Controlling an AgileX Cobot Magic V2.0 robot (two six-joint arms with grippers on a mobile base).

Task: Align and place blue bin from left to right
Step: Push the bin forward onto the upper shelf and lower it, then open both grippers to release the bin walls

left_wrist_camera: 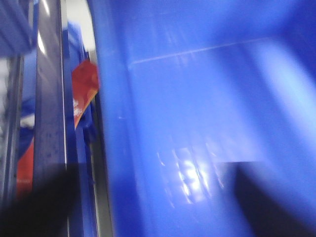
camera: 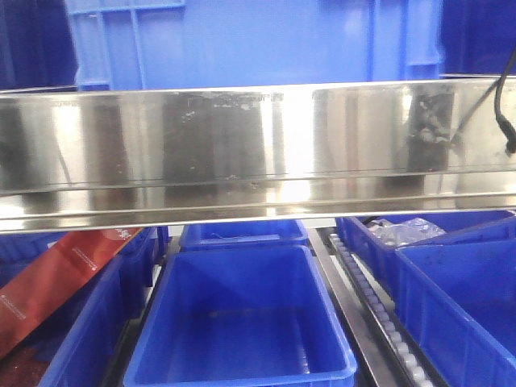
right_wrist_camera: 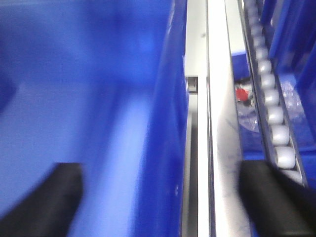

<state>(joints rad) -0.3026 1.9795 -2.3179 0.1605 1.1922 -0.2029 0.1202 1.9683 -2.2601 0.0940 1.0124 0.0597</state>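
The blue bin (camera: 242,40), a lighter ribbed crate, stands on the upper level behind the steel shelf beam (camera: 258,145); only its lower front shows. Neither gripper appears in the front view. My left gripper (left_wrist_camera: 158,202) is open, its dark fingers (left_wrist_camera: 39,202) straddling the left wall of a darker smooth bin (left_wrist_camera: 197,98); the picture is blurred. My right gripper (right_wrist_camera: 160,197) is open too. One of its fingers (right_wrist_camera: 44,197) hangs over a smooth bin's inside (right_wrist_camera: 74,98), the other over the steel rail (right_wrist_camera: 217,123) outside its right wall.
On the lower level, a dark blue bin (camera: 242,322) sits in the middle, with another behind it and more at both sides. A red packet (camera: 56,274) leans at the left. A roller track (camera: 379,306) runs at the right. A black cable (camera: 504,97) hangs at the upper right.
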